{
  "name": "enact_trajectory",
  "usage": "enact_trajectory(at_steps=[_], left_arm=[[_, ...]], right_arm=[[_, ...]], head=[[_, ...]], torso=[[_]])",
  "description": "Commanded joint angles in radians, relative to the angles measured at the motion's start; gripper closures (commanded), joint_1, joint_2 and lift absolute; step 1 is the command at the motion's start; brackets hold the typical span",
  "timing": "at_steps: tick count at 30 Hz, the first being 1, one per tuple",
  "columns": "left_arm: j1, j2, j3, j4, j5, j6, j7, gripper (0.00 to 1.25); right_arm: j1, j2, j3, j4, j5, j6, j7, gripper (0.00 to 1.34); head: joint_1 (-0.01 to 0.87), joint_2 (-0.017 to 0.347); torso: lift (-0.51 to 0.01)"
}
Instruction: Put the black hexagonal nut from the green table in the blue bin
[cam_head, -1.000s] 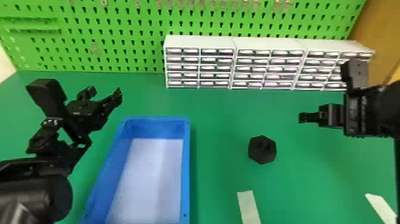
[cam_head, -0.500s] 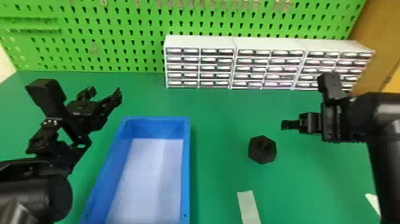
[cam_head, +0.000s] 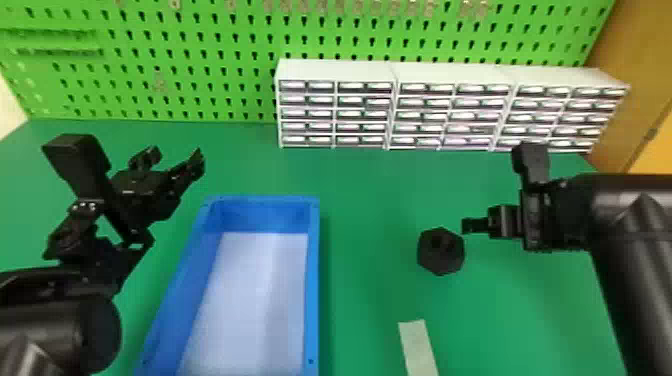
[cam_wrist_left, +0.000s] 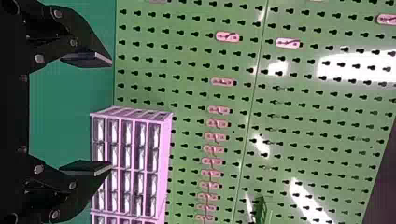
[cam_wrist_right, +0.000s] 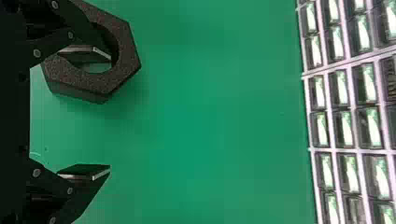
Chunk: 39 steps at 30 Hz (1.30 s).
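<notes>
Blue bin (cam_head: 312, 280) cut off below; drawers (cam_head: 351, 114) seem blurred.

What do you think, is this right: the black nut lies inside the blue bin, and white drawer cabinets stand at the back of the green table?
Not quite: the head view shows the black nut on the green table, to the right of the blue bin. White drawer cabinets do stand at the back.

bright white glare streaks the green pegboard (cam_wrist_left: 303, 108).
</notes>
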Motion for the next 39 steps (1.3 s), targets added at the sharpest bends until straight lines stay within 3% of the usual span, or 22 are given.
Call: enact_trajectory(at_steps=[1,17,27,39], left_arm=[[0.000,0.000,0.001,0.000,0.001,0.000,0.000,0.47],[-0.002,0.000,-0.002,0.000,0.001,0.000,0.000,0.47],[-0.003,0.000,-0.002,0.000,-0.001,0.000,0.000,0.47],[-0.003,0.000,-0.002,0.000,0.001,0.000,0.000,0.47]], right_arm=[[0.000,0.000,0.009,0.034,0.000,-0.027,0.006,0.43],[-0.011,0.004,0.043,0.101,0.006,-0.112,0.041,0.43],[-0.033,0.036,0.063,0.123,0.100,-0.133,0.119,0.43],[-0.034,0.035,0.081,0.157,0.103,-0.150,0.135,0.43]], head=[[0.691,0.009],[0.691,0.009],[0.691,0.009],[0.691,0.009]], torso=[[-0.097],[-0.097],[-0.097],[-0.097]])
